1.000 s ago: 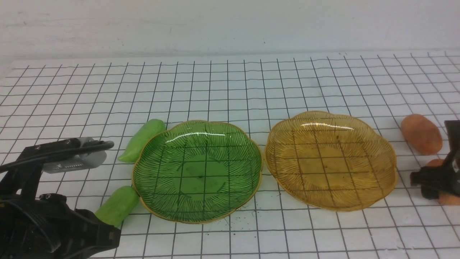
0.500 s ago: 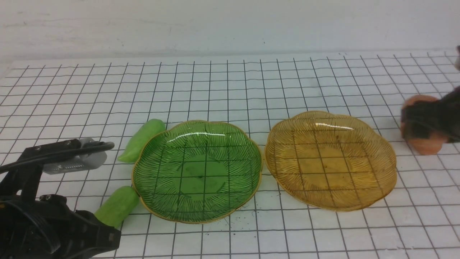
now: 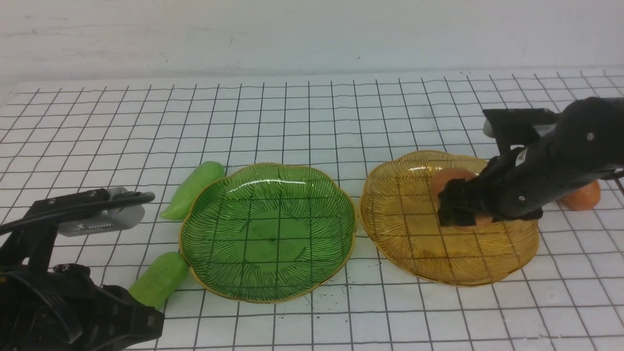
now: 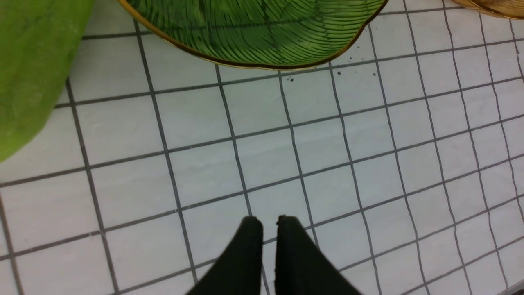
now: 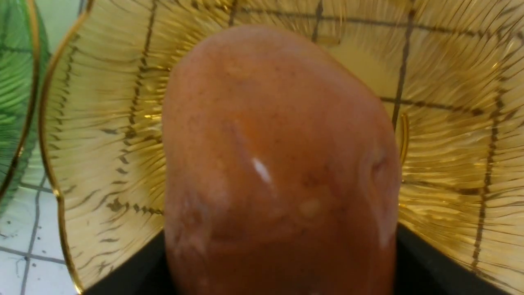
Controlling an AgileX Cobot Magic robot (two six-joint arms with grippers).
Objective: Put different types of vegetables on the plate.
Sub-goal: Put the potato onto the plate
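- Held potato point(image 3: 451, 179) is clamped in your right pincer point(image 3: 456, 207), over the bowl of the amber plate point(image 3: 390, 214), toward its far-right side. Can't tell if it touches the glass.
- In the right wrist view it fills most of the frame, with the amber ribs behind it.
- Second potato point(image 3: 582, 196) lies on the desk point(image 3: 312, 122) just off the amber plate's right rim, partly hidden by your right arm.
- Green plate point(image 3: 268, 234) sits left of the amber one, rims close together.
- Far cucumber point(image 3: 192, 190) lies against the green plate's far-left rim.
- Near cucumber point(image 3: 158, 279) lies against its near-left rim; both are on the desk.
- Your left pincer point(image 4: 270, 223) is closed with only a slit between the fingers. It's gripping nothing and hangs low over the desk grid, near the green plate's near rim.
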